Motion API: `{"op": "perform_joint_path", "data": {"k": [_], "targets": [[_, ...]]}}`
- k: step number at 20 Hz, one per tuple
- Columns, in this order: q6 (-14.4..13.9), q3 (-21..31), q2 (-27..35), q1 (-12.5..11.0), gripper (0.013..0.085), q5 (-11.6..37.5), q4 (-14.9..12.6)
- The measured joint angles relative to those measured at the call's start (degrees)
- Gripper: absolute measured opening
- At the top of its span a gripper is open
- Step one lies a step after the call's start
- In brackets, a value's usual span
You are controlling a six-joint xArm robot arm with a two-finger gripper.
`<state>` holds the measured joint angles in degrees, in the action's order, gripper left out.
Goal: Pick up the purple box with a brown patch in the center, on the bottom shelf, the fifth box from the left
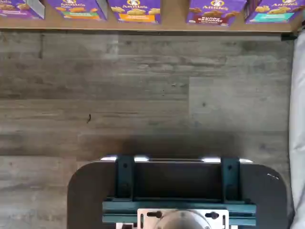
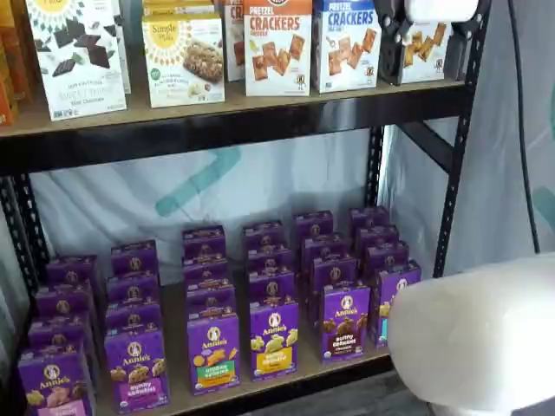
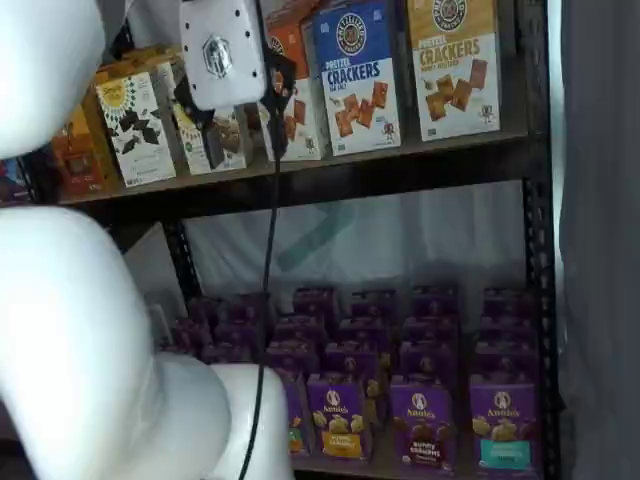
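Observation:
The purple box [image 2: 345, 321] with dark brown bunny crackers on its front stands upright in the front row of the bottom shelf [image 2: 286, 384]. A yellow-bunny carton is on its left and a teal-labelled carton on its right. It also shows in a shelf view [image 3: 422, 425] and in the wrist view [image 1: 214, 12]. My gripper [image 2: 425, 61] hangs at the height of the upper shelf, far above the purple box, in both shelf views [image 3: 245, 135]. A gap shows between its black fingers, and it holds nothing.
Rows of purple cartons [image 2: 213, 351] fill the bottom shelf. Cracker boxes [image 2: 277, 48] stand on the higher board. A black upright [image 2: 455, 173] edges the rack. My white arm [image 3: 60, 330] blocks the lower left; its cable [image 3: 270, 300] hangs down. The dark mount [image 1: 176, 191] is over grey floor.

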<state>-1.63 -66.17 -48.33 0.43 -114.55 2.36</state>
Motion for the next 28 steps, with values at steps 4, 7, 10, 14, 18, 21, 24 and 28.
{"op": "perform_joint_path", "data": {"k": [4, 7, 10, 14, 18, 21, 24, 28], "targets": [[0.79, 1.53, -1.67, -1.32, 0.085, 2.78, 1.42], [1.12, 1.76, -1.87, -1.81, 0.085, 2.94, 1.92], [1.53, 2.75, -2.33, -2.45, 0.085, 3.26, 2.56], [1.94, 5.67, -3.52, -2.69, 0.085, 4.88, 2.46], [2.59, 8.88, -4.41, -3.51, 0.085, 6.3, 3.17], [2.9, 12.34, -5.27, -3.77, 0.085, 8.27, 3.55], [3.2, 16.04, -6.07, -3.95, 0.085, 10.84, 3.98], [2.66, 21.48, -7.12, -2.75, 0.085, 15.49, 2.93]]}}
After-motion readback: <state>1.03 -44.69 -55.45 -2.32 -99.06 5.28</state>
